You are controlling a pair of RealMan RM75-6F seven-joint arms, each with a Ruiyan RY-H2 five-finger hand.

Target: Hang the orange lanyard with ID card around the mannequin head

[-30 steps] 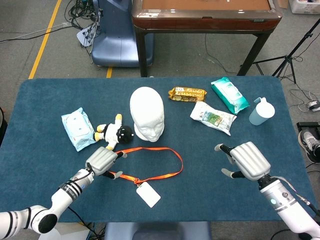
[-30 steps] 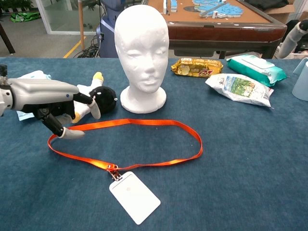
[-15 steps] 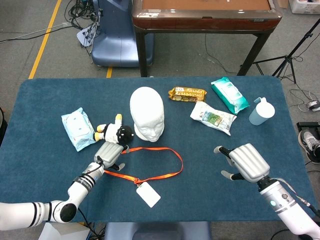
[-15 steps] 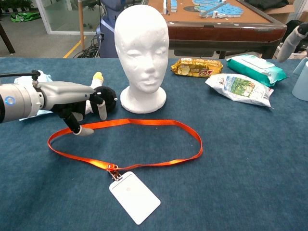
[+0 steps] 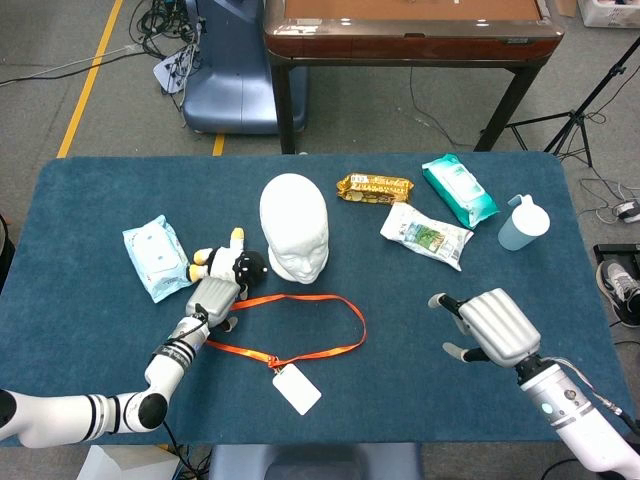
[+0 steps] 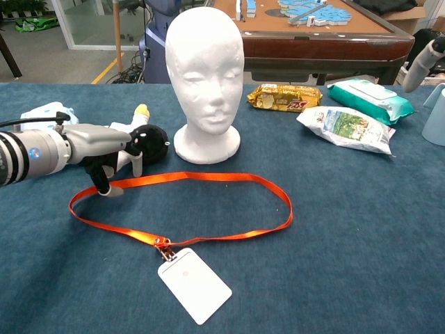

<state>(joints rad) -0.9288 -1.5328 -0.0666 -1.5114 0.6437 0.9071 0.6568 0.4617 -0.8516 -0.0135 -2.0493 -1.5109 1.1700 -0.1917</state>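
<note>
The white mannequin head (image 5: 294, 240) (image 6: 206, 83) stands upright mid-table, facing me. In front of it the orange lanyard (image 5: 340, 305) (image 6: 229, 179) lies flat in a loop, with its white ID card (image 5: 297, 388) (image 6: 195, 285) nearest me. My left hand (image 5: 212, 300) (image 6: 104, 149) is at the loop's left end, fingers bent down. One fingertip (image 6: 108, 189) touches the strap there and the thumb stands apart; the strap is not lifted. My right hand (image 5: 495, 325) hovers over the table's right side, fingers spread, holding nothing.
A black-and-white plush toy (image 5: 232, 265) (image 6: 142, 142) lies just beyond my left hand, with a wipes pack (image 5: 155, 258) further left. Behind the head to the right are a snack packet (image 5: 374, 187), two pouches (image 5: 425, 235) (image 5: 459, 190) and a blue cup (image 5: 521, 224).
My left hand has moved away from me along the loop's left end, toward the plush toy. The lanyard has not shifted. The right hand has barely moved.
</note>
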